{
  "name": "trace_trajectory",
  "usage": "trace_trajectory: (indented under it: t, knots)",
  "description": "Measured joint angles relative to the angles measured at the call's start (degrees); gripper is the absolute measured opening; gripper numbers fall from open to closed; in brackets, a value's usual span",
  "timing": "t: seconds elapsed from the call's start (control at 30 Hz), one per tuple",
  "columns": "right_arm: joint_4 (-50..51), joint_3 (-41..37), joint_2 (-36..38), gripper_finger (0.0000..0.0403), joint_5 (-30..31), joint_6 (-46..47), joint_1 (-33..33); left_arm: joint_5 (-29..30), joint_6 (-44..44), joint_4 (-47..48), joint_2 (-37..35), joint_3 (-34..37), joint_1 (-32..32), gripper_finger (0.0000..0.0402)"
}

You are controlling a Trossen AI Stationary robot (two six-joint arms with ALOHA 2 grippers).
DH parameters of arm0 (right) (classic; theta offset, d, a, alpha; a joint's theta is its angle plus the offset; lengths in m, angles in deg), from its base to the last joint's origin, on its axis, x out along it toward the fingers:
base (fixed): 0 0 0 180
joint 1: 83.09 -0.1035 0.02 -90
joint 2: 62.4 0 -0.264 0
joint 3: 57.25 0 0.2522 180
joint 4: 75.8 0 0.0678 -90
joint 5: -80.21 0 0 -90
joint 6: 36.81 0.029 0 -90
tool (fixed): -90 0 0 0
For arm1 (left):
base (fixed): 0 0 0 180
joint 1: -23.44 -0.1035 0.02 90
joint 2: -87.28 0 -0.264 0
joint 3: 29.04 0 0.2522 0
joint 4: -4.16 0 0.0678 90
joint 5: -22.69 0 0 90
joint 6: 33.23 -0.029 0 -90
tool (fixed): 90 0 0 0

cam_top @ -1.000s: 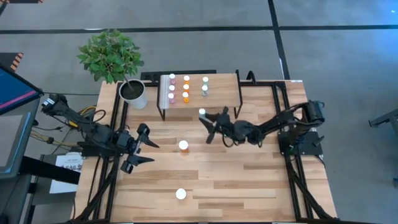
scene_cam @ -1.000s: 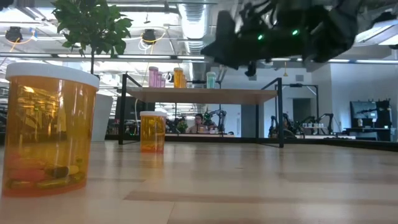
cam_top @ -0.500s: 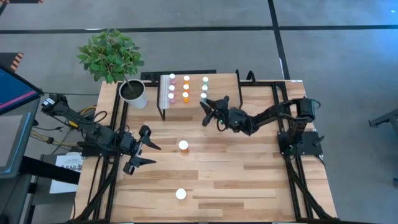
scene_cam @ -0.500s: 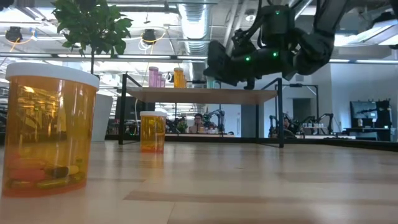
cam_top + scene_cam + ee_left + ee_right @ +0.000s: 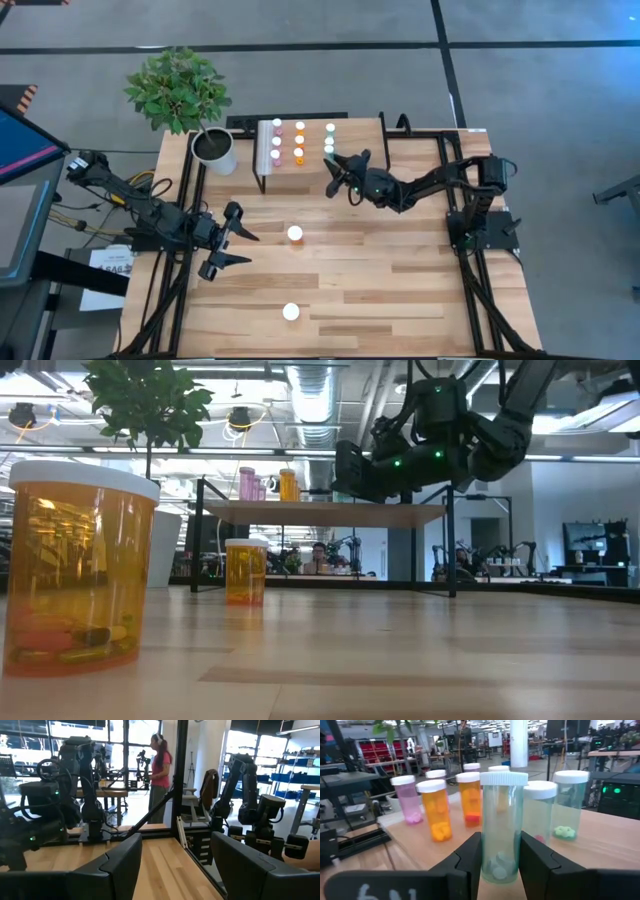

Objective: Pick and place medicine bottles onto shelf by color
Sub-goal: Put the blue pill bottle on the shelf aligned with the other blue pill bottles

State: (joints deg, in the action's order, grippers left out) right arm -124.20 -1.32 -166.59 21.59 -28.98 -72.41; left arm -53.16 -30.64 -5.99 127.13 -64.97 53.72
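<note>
Teal bottle (image 5: pixel 500 825) in right end effector (image 5: pixel 500 862), crowded shelf (image 5: pixel 350 150)

From above, the teal bottle (image 5: pixel 327 158) in the right hand (image 5: pixel 335 172) is mostly hidden by its dark fingers. In the low view the near large orange bottle (image 5: pixel 78 565) stands whole near the frame's left edge. There too, the right hand (image 5: pixel 352 472) hides part of the shelf's (image 5: pixel 330 513) bottles.

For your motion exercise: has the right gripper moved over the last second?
Yes. In the high view the right gripper, shut on a teal bottle, has moved from the open table toward the shelf.
</note>
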Motion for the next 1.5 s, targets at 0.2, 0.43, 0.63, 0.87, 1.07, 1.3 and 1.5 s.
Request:
trace_trajectory:
  t: [0.2, 0.43, 0.63, 0.87, 1.07, 1.3, 1.5]
  knots:
    - [0.5, 0.0, 0.0, 0.0140, 0.0, -0.6, 0.0, 0.0, 0.0, 0.0, 0.0, 0.0, 0.0, 0.0226]
    - [1.6, 0.0, 0.0, 0.0137, 0.0, -0.8, 0.0, 0.0, 0.0, 0.0, 0.0, 0.0, 0.0, 0.0226]
    - [2.0, 0.0, 0.0, 0.0146, 0.0, -0.8, 0.0, 0.0, 0.0, 0.0, 0.0, 0.0, 0.0, 0.0226]
    - [2.8, 0.0, 0.0, 0.0155, 0.0, -0.8, 0.0, 0.0, 0.0, 0.0, 0.0, 0.0, 0.0, 0.0226]
    - [3.0, -0.1, -0.1, 0.0157, 0.0, -0.8, 0.0, 0.0, 0.0, 0.0, 0.0, 0.0, 0.0, 0.0226]
    - [3.4, -0.1, -0.1, 0.0153, 0.0, -0.8, -0.6, 0.0, 0.0, 0.0, 0.0, 0.0, 0.0, 0.0226]
    - [4.5, 0.5, 0.3, 0.0166, 0.1, -5.5, -2.1, 0.0, 0.0, 0.1, 0.0, 0.0, 0.0, 0.0226]
